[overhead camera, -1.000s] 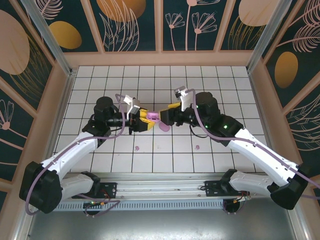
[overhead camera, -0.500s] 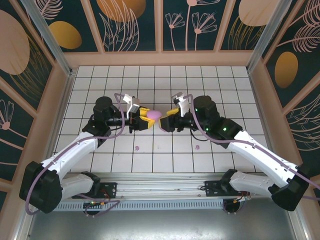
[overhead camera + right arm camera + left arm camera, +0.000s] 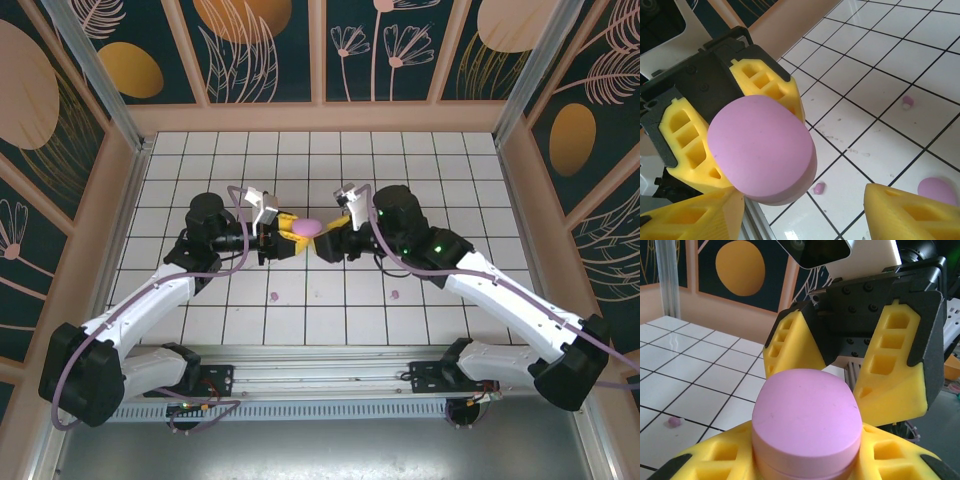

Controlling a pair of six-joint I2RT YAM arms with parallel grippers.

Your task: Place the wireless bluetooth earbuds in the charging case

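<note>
The charging case (image 3: 308, 227) is a shut pink-purple oval held off the floor, with my left gripper (image 3: 290, 232) shut on it. In the left wrist view the case (image 3: 807, 420) sits between my yellow fingers (image 3: 715, 460). My right gripper (image 3: 328, 243) faces it, open, its fingers (image 3: 895, 385) spread wide just beyond the case. From the right wrist the case (image 3: 760, 150) hangs ahead of my open right gripper (image 3: 800, 220), closer to its left finger. Two earbuds (image 3: 274, 296) (image 3: 395, 295) lie on the white tiles nearer the arm bases, seen as tiny pink bits (image 3: 818, 188) (image 3: 907, 101).
A larger pink-purple oval (image 3: 938, 190) lies flat on the floor under my right gripper. One earbud (image 3: 674, 422) shows on a tile to the left of the held case. Patterned walls (image 3: 320, 60) ring the tiled floor (image 3: 200, 160).
My right arm has swung left and closer to the held case, covering the pink oval on the floor in the top view. The left gripper keeps its hold, nearly still.
</note>
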